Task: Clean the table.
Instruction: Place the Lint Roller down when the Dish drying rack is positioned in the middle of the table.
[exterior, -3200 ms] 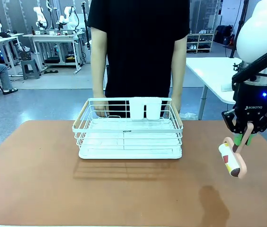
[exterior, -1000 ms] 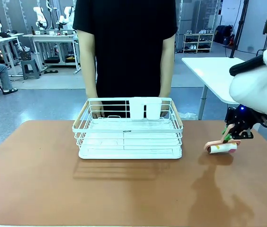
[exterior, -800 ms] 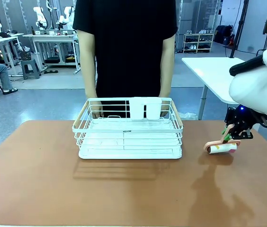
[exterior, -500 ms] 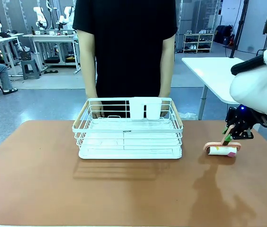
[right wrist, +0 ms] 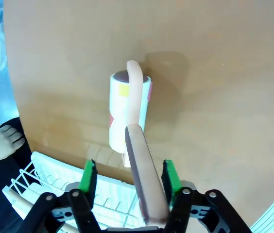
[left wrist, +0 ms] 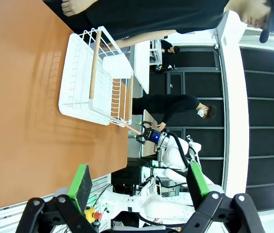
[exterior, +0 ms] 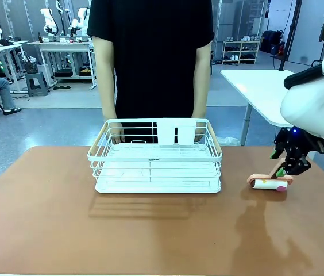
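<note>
A white wire rack with pale wooden side handles sits mid-scene, two white cups hung on its far rail at 12 o'clock. At 3 o'clock from the rack lies a lint roller — white drum on its side, pink handle angled upward. A white-topped side table stands at 2 o'clock; a person in black stands just behind the rack.

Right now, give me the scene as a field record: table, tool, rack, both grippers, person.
table: reddish-brown top
lint roller: lying on its side on the table, right of the rack; pink handle between the right gripper's pads, with gaps both sides
wire rack: white, far middle of the table
right gripper: open, around the handle
left gripper: open, nothing between its pads
person: standing behind the rack
</note>
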`<state>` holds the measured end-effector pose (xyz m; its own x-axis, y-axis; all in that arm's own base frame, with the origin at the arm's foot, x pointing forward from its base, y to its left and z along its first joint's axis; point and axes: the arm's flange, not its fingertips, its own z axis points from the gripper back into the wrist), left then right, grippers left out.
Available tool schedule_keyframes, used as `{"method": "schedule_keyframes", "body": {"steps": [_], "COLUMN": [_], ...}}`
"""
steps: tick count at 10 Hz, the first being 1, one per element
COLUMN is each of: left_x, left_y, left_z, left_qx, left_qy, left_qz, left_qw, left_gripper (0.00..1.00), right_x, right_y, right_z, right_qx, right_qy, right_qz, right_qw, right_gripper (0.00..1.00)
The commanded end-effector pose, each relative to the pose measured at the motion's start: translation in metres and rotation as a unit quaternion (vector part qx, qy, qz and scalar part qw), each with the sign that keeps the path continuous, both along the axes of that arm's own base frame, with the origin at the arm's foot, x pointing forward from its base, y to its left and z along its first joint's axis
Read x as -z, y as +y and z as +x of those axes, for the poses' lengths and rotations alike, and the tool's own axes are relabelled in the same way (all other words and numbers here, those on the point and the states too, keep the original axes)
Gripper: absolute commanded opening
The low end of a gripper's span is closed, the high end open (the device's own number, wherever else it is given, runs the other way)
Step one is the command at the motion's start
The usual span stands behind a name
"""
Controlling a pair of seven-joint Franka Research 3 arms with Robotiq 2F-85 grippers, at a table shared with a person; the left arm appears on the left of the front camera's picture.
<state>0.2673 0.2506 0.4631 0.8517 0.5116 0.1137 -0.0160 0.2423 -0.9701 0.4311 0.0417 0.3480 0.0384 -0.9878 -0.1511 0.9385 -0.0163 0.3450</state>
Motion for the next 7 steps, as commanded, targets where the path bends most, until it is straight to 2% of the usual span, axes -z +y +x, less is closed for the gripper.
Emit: {"method": "schedule_keyframes", "body": {"steps": [1,4,7], "left_x": [-0.001,-0.001,-0.001], "left_y": [0.001,0.001,0.001], "left_z": [-0.002,-0.002,-0.002], "left_qx": [0.002,0.002,0.002], "left_qy": [-0.008,-0.008,-0.008], "left_qz": [-0.007,-0.007,-0.007], "left_qw": [1.0,1.0,1.0], "left_gripper": [1.0,1.0,1.0], "right_x": [-0.028,-0.032,-0.039], "right_y": [0.011,0.011,0.008], "right_z": [-0.034,-0.046,-0.051], "right_qx": [0.028,0.036,0.037], "right_qy": [0.054,0.076,0.08], "right_qz": [-0.005,-0.026,-0.019], "right_qw": [0.998,0.996,0.996], "right_gripper": [1.0,1.0,1.0]}}
